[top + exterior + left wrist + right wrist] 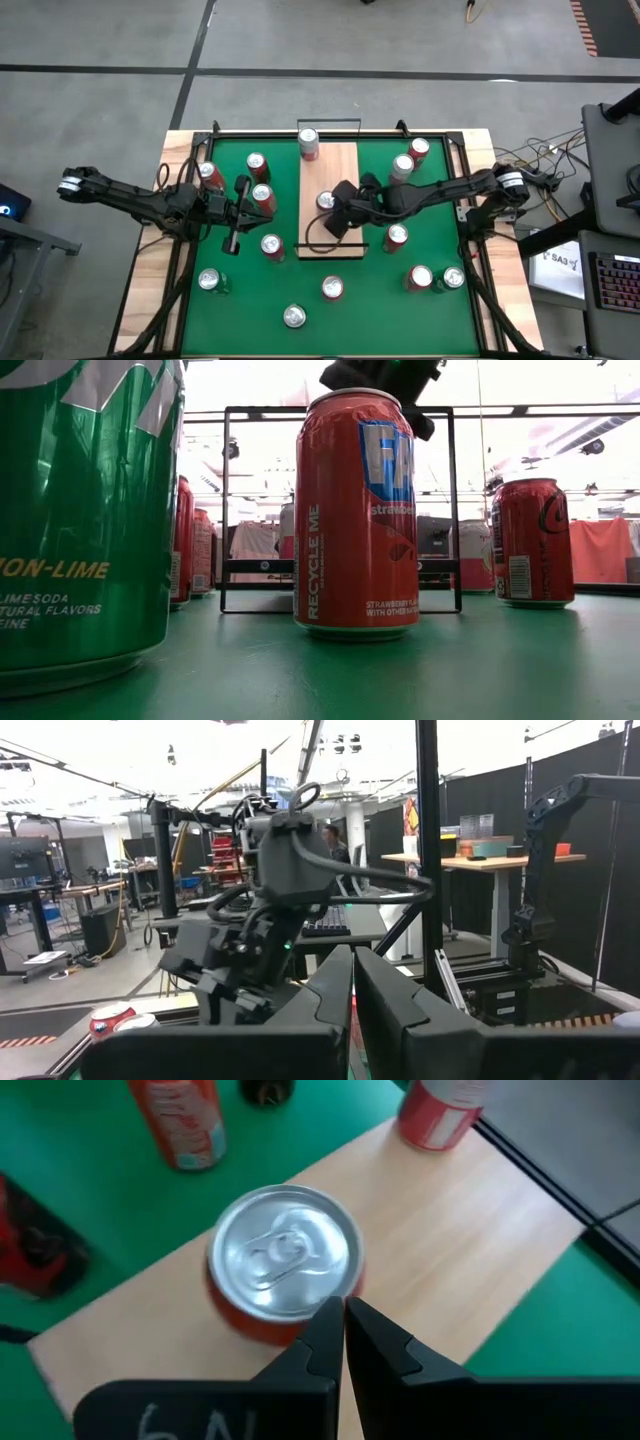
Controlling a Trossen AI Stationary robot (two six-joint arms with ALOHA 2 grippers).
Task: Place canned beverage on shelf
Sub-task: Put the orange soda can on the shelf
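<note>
The shelf (340,165) is a pale wood board with black end rails, lying along the middle of the green mat. One red can (309,143) stands on its far end. A second can (285,1260), silver top up, stands near the board's middle. My right gripper (343,1325) is shut and slants down just above that can's right side without touching it. It shows high over the cans in the low view (385,375). My left gripper (353,990) is shut, raised over the mat's left part (244,208), and holds nothing.
Several red and green cans stand scattered on the mat, among them one (262,197) close to my left gripper and one (397,236) beside the shelf's right edge. A strawberry soda can (355,510) and a green lime can (80,510) stand near the front edge.
</note>
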